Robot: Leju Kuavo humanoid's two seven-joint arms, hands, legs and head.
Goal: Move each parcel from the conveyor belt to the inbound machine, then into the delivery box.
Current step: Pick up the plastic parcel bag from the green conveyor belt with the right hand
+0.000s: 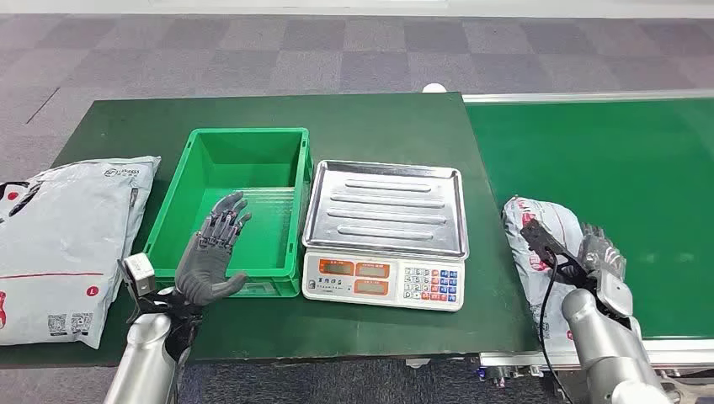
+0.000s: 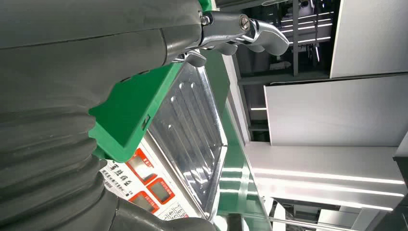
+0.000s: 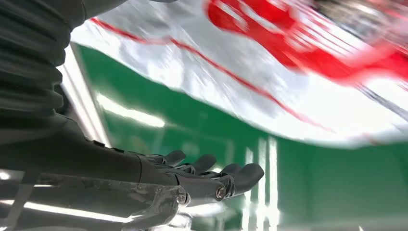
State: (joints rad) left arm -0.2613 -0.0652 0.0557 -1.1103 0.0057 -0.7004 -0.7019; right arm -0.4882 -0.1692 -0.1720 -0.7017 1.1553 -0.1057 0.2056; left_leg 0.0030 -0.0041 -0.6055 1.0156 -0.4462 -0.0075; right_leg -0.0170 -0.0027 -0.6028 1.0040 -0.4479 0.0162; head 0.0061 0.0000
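Your right hand (image 1: 599, 257) sits at the right edge of the parcel (image 1: 539, 244) on the conveyor belt (image 1: 640, 168), fingers stretched out alongside it; whether they grip it, you cannot tell, though the placement suits a first lift. Your left hand (image 1: 210, 252) hovers with fingers spread and empty at the green bin (image 1: 253, 143), likely ready to receive. Between them stands the scale (image 1: 383, 210), its tray bare for weighing; another bag (image 1: 67, 244) lies left of the bin.

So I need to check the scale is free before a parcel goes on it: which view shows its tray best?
The head view: the scale shows whole, its steel tray bare. The left wrist view catches the tray at a slant, partly hidden by the green bin. The right wrist view looks at a parcel and belt instead.
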